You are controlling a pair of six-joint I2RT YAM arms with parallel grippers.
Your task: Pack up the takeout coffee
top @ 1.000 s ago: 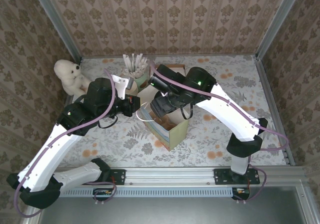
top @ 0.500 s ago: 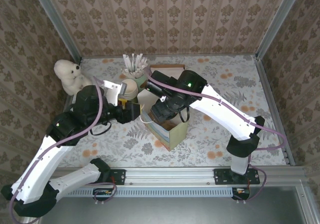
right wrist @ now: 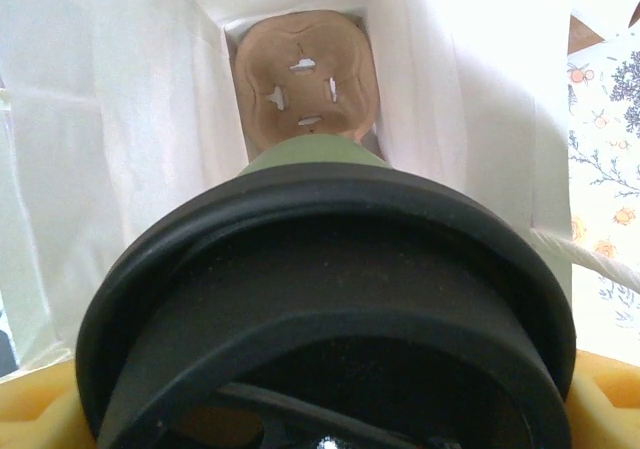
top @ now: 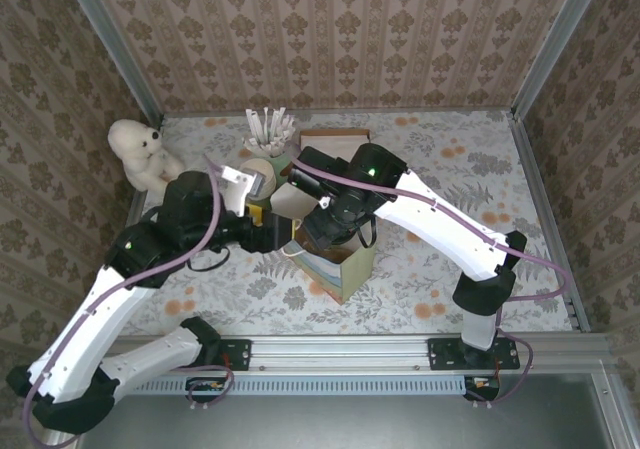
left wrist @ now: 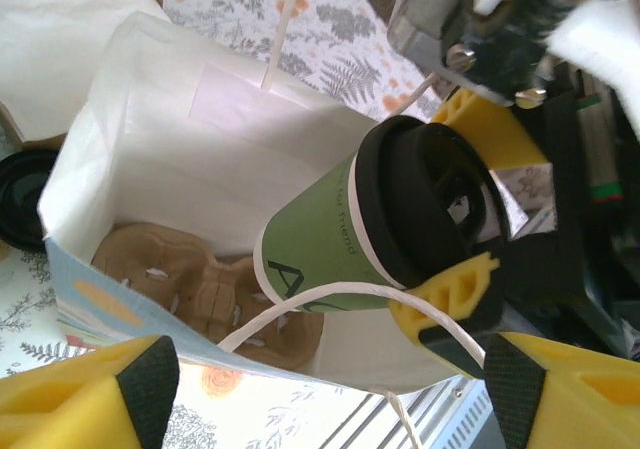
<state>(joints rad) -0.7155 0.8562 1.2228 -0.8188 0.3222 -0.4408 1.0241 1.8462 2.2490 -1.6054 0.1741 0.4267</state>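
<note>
1. The right fingers [left wrist: 452,291] are clamped on the takeout coffee [left wrist: 345,239]. One yellow finger is on each side of its black lid [left wrist: 425,204].
2. The takeout coffee is a green paper cup. It is tilted. Its bottom dips into the open top of a white paper bag [left wrist: 170,119], and its lid pokes out toward the right arm.
3. A brown cup tray [left wrist: 190,284] lies at the bottom of the bag. The cup is above the tray. I cannot tell if they touch.
4. The left fingers [left wrist: 85,399] are wide apart and hold nothing. They are just beside the near edge of the bag. A white string handle [left wrist: 330,304] curves across between them.
5. Seen from above, the bag [top: 355,264] stands on the flowery tabletop [top: 430,269] between the two arms. The left arm is at its left side, and the right arm reaches down over its top.
6. Behind the bag are a stack of cream paper cups [top: 262,172], a holder of white sticks [top: 272,134] and a brown cardboard box [top: 335,139].
7. A white teddy bear [top: 138,154] sits at the far left of the tabletop.
8. A black round thing [left wrist: 20,199] lies just outside the bag. I cannot tell what it is.
</note>
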